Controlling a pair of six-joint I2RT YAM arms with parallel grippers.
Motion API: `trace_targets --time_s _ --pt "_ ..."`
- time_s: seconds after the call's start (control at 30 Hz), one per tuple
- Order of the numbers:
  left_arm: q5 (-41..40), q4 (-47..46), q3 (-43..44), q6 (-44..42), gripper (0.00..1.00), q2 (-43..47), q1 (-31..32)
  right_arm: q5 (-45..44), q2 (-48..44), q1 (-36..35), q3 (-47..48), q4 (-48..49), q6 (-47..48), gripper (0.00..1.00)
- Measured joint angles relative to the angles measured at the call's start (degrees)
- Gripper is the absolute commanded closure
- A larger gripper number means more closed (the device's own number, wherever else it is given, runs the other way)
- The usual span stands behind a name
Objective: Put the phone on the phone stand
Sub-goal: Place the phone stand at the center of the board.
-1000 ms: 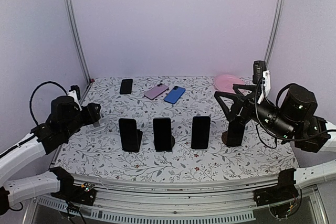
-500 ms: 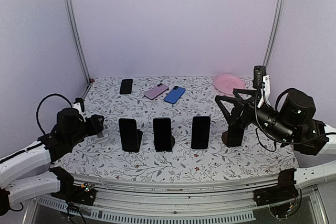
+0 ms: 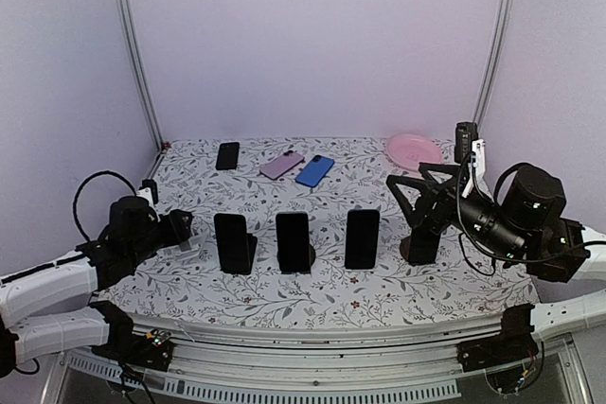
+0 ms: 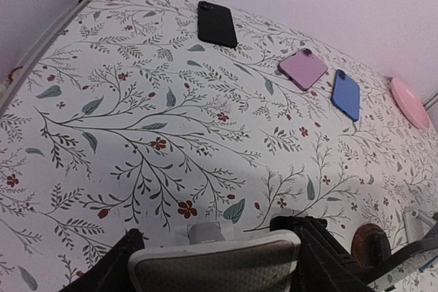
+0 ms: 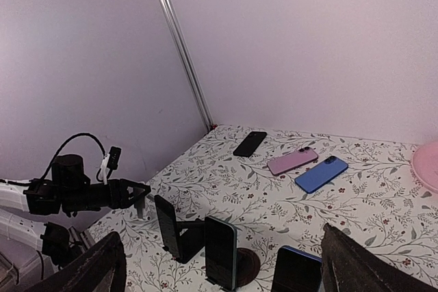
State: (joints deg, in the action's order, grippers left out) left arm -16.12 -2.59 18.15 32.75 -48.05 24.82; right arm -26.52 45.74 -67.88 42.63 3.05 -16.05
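My left gripper [image 4: 215, 264] is shut on a phone [image 4: 219, 268] stand with a grey, white-rimmed top, held across its width, low over the table's left side. From above, that left gripper [image 3: 180, 230] sits left of the row of stands. Three dark phones stand upright on phone stands [image 3: 234, 243] [image 3: 294, 241] [image 3: 362, 238]. A fourth dark stand [image 3: 423, 239] is under my right gripper [image 3: 421, 191]. The right gripper [image 5: 220, 237] is open with nothing between its fingers [image 5: 89, 268].
A black phone [image 3: 227, 155], a pink phone [image 3: 281, 165] and a blue phone [image 3: 314, 170] lie flat at the back. A pink plate [image 3: 414, 149] sits at the back right. A round brown stand base [image 4: 369, 241] shows right of my left fingers.
My left arm has sunk lower and shifted slightly right, still holding the phone stand. The right gripper has barely moved and stays open.
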Motion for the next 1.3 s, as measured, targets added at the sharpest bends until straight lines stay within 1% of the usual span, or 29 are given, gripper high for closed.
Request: trace_targets --time_s 0.3,0.73,1.3 --pt "1.1 -1.4 -1.6 0.3 0.65 -1.8 0.0 0.0 1.9 0.0 0.0 0.5 0.5 0.01" --pt "2.4 -2.3 -0.9 0.3 0.63 -5.1 0.0 0.1 2.8 0.0 0.0 0.5 0.6 0.01" --pt "3.5 -0.3 -0.1 0.2 0.60 -5.0 -0.1 0.8 2.9 0.2 0.0 0.5 0.6 0.01"
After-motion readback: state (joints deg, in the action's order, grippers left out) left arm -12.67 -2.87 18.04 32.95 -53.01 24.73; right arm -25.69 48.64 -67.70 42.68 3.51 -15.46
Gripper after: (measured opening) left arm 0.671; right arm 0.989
